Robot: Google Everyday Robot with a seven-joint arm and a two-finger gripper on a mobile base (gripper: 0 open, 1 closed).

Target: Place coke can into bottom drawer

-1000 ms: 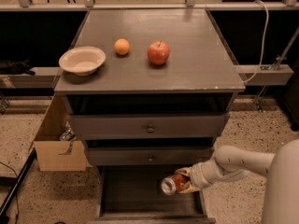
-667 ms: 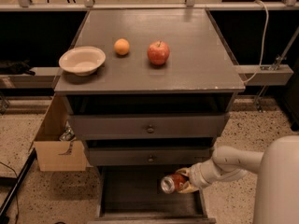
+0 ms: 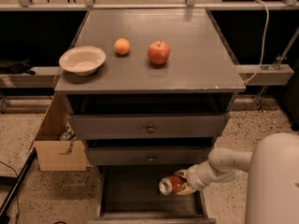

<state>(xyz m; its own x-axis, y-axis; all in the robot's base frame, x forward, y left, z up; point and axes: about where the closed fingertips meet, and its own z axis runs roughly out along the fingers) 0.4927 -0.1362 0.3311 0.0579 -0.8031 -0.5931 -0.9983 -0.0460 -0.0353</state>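
Note:
The coke can (image 3: 171, 185) is red with a silver end. It lies on its side in my gripper (image 3: 181, 183), tilted with the silver end to the left. My gripper is shut on the can and holds it over the right part of the bottom drawer (image 3: 135, 199). The drawer is pulled open, a dark tray with a low front edge. My white arm (image 3: 224, 164) reaches in from the right.
On the cabinet top (image 3: 201, 55) stand a white bowl (image 3: 82, 60), an orange (image 3: 122, 46) and a red apple (image 3: 159, 52). Two knobbed grey drawers (image 3: 149, 127) are shut above. An open cardboard box (image 3: 58, 141) sits on the floor at the left.
The can and gripper have hardly moved over the open drawer. My white body shows larger at the lower right.

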